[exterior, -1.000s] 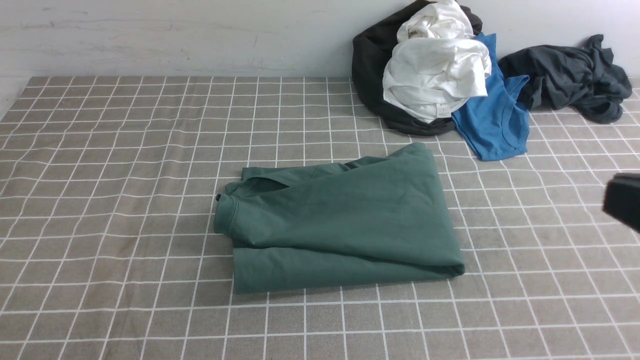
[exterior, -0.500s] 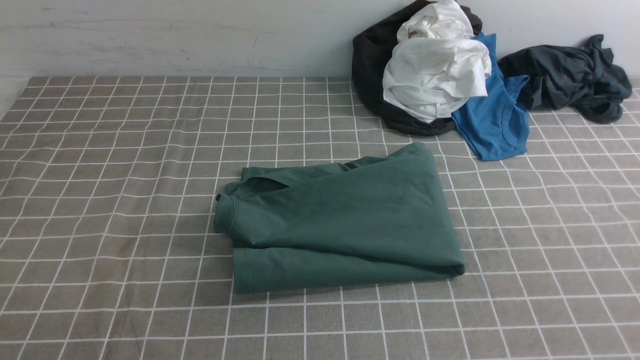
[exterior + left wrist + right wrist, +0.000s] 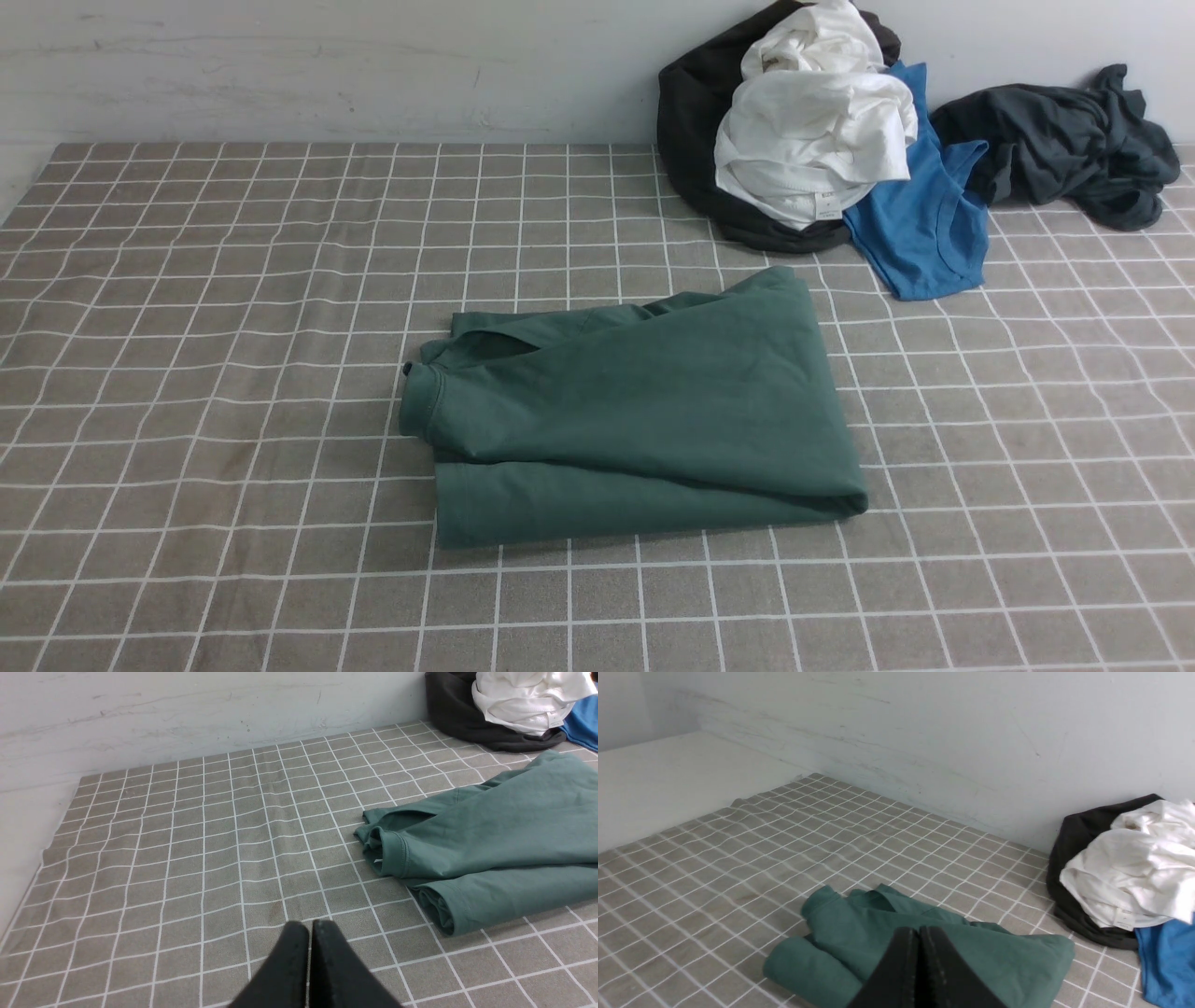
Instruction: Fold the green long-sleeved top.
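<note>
black tools shut, raised

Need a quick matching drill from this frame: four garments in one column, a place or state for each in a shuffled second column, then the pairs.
Column 1
1. green long-sleeved top
2. white garment
3. blue top
4. charcoal-grey garment

Column 2
A. crumpled alone at the far right, by the wall
B. folded, flat at the middle of the checked cloth
C. bunched on top of the black garment
D. spread beside the pile, partly under the white fabric

Pairs: 1-B, 2-C, 3-D, 4-A
</note>
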Robot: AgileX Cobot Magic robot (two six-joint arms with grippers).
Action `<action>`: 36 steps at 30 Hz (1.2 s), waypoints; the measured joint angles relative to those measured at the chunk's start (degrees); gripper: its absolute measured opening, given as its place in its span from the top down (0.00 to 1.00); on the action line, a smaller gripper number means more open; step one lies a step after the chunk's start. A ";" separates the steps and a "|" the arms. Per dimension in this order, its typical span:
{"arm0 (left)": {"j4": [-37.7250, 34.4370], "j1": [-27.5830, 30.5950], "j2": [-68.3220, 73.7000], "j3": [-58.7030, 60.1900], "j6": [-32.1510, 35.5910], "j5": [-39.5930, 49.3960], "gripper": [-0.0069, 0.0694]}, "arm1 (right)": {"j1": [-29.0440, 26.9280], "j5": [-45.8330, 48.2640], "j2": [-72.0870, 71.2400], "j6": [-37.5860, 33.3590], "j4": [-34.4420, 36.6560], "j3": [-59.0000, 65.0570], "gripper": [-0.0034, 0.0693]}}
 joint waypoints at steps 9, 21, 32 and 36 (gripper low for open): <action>0.00 0.00 0.00 0.00 0.00 0.00 0.92 | -19.05 -11.61 -13.51 13.20 -3.27 23.75 0.97; 0.00 0.00 0.00 0.00 0.00 0.05 0.92 | -32.25 -6.64 -24.96 27.08 -12.33 35.43 0.97; 0.00 0.00 0.00 0.00 0.00 0.05 0.92 | -32.25 -5.76 -24.96 25.84 -12.47 35.37 0.97; 0.00 0.00 0.00 0.00 0.00 0.05 0.92 | -32.25 -5.76 -24.96 25.81 -12.47 35.37 0.97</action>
